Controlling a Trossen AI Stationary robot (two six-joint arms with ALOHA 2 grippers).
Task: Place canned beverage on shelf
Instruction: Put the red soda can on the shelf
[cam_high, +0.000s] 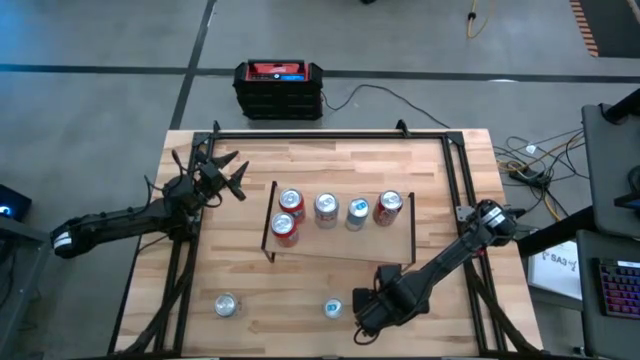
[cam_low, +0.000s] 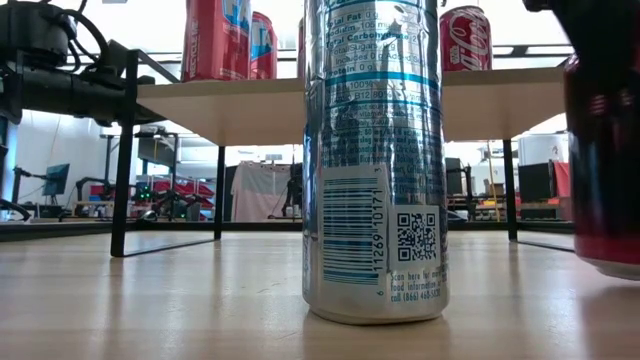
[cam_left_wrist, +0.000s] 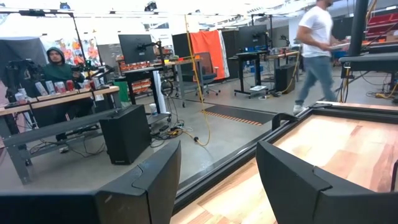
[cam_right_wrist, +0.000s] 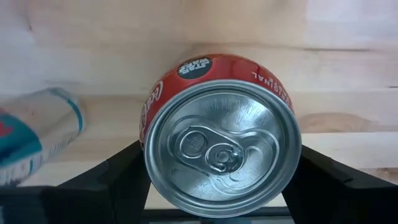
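My right gripper (cam_high: 372, 308) points down near the table's front edge, shut on a red can (cam_right_wrist: 221, 143) that stands upright, silver top up; the low view shows this can (cam_low: 605, 150) at the right edge. Just to its left a slim silver-and-blue can (cam_low: 375, 160) stands on its base on the table. The shelf (cam_high: 340, 243), a light-wood board on thin black legs, stands mid-table and bears several cans. My left gripper (cam_left_wrist: 217, 180) is open and holds nothing. It points level at the table's far left (cam_high: 215, 175). My right gripper pinches the red can's side wall (cam_right_wrist: 147, 155) just below the top rim, one finger (cam_right_wrist: 118, 183) on each of two opposite sides. The fingers come from above, pointing down. The can stays upright, and in the low view its base (cam_low: 610, 268) seems just off the table.
Another silver can (cam_high: 226, 305) stands near the table's front left. A black metal frame (cam_high: 330, 133) runs round the tabletop. A black-and-red case (cam_high: 278, 88) sits on the floor beyond the far edge. People show in the room behind.
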